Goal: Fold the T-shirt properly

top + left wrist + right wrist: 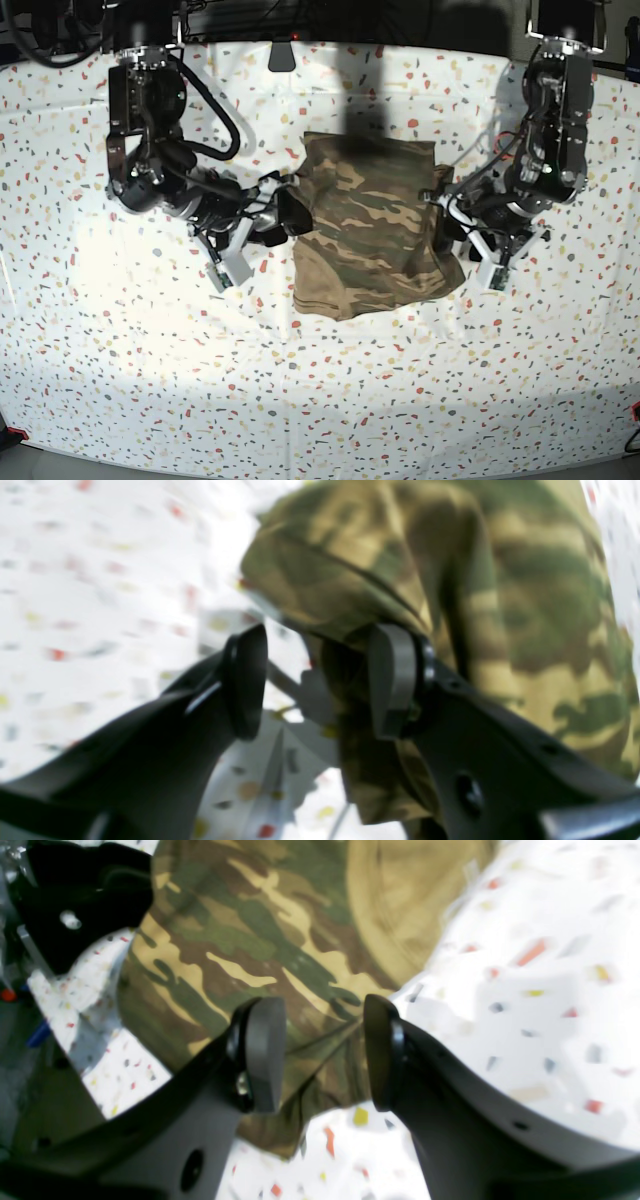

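Observation:
The camouflage T-shirt (370, 230) lies in the middle of the table as a rough rectangle, with its sides turned in and creased. My left gripper (452, 228) is at the shirt's right edge. In the left wrist view this gripper (320, 685) is open, with a hanging fold of the shirt (500, 580) against its right finger (395, 680). My right gripper (288, 215) is at the shirt's left edge. In the right wrist view it (322, 1055) is open, and a corner of the shirt (250, 930) lies between its fingers.
A white cover with coloured speckles (150, 350) spreads over the whole table. A black arm part (75, 900) shows at the top left of the right wrist view. Cables and mounts (280, 30) run along the table's back edge.

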`<state>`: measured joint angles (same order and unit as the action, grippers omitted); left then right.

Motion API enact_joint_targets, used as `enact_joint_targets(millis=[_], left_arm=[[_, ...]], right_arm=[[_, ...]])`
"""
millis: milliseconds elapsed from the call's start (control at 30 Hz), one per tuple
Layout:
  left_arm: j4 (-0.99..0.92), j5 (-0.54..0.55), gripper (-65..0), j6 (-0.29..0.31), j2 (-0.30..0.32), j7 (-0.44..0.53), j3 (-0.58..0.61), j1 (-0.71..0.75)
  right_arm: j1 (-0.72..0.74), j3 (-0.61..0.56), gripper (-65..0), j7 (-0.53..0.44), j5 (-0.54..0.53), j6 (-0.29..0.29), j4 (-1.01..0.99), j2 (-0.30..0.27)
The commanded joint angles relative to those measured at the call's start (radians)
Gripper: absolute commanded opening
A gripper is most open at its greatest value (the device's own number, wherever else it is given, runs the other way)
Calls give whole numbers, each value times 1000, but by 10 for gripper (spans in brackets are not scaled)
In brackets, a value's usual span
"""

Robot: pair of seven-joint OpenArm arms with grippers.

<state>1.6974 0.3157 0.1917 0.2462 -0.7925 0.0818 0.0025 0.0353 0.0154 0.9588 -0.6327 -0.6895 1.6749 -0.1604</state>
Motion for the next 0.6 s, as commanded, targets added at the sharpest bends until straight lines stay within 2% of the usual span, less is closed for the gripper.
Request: enact_joint_targets(millis=[0, 167, 333, 467, 567], left_arm=[[29, 8, -334, 3, 7, 7, -26, -13], [87, 76, -334, 9, 7, -95, -145, 6], [188, 154, -334, 142, 7, -162, -271, 138], [289, 220, -334, 184, 7, -187, -356, 315], [374, 254, -334, 248, 13, -187, -404, 459]], right_arm=[[16, 18, -385, 7, -32, -9, 38, -1], [-18, 94, -385, 75, -105, -9, 101, -32], [-134, 166, -385, 106, -110, -9, 175, -87], [-289, 227, -385, 158, -167, -9, 265, -105], [-420, 280, -385, 168, -203, -9, 339, -105]])
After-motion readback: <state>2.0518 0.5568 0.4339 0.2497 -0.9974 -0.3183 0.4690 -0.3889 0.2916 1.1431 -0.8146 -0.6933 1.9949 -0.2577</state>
